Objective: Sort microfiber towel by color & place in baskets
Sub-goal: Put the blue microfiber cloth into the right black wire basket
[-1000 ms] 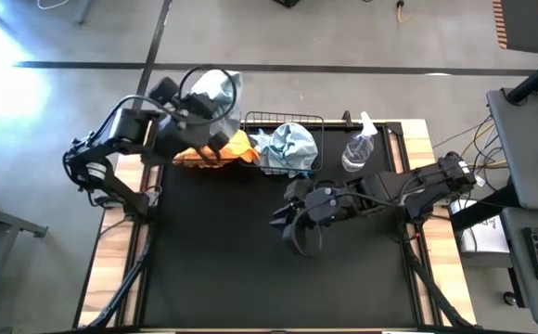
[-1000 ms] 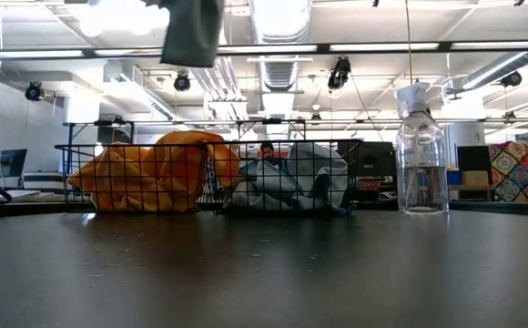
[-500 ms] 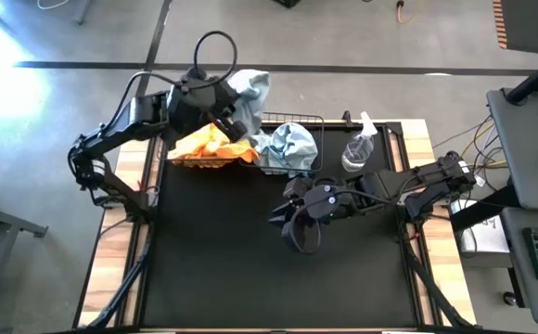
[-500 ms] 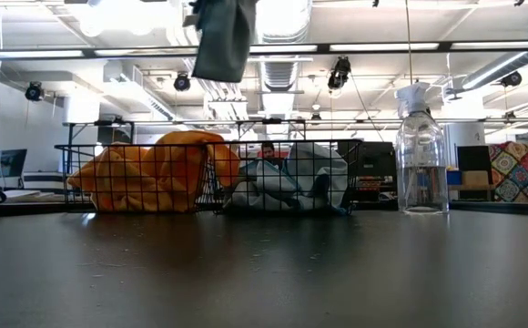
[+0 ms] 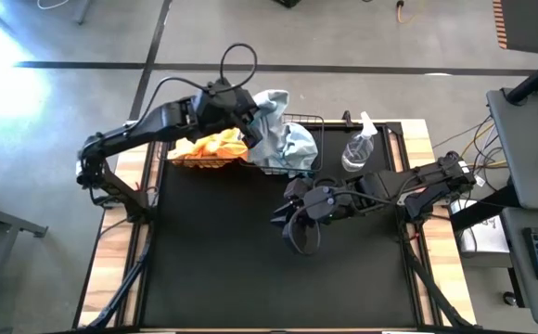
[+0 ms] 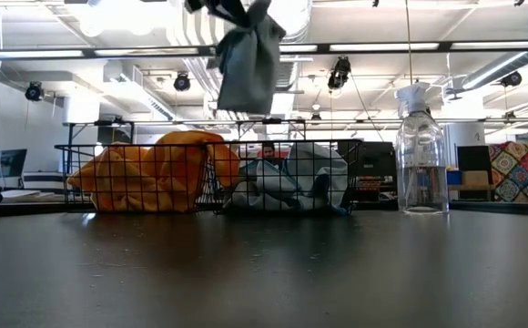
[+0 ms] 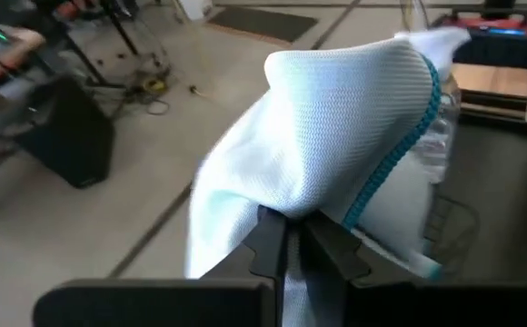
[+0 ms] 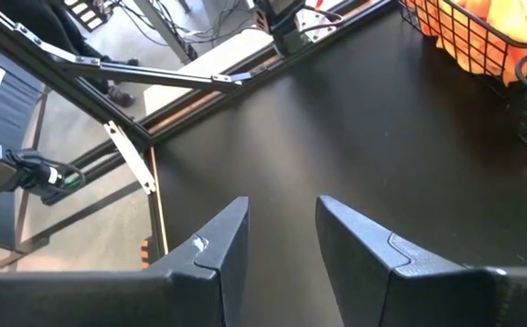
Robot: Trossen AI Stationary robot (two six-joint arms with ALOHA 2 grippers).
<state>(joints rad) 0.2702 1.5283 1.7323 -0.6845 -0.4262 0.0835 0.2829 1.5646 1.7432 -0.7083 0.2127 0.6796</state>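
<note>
1. Cloth: pale blue-grey towel pinched between the left gripper fingers, hanging high above the far edge of the counter, roughly over the seam between the two baskets.
2. Target: right basket, already holding blue-grey cloths; left basket, filled with orange cloths, to be avoided.
3. Carry a little farther right until the hanging bulk sits squarely over the right basket, not over the shared wall.
4. Lower before letting go, so the dangling tail lands inside the wire rim rather than draping over it or across onto the orange pile.
5. Keep clear of the spray bottle standing just right of the right basket; an overshoot risks knocking it.
6. Spread the fingers only once most of the cloth rests on the pile, then lift straight up to avoid dragging a corner back out.
7. Right gripper: fingers spread apart, holding nothing, high over the middle of the counter, near side of the baskets; best left parked there, out of the left arm's path.
</note>
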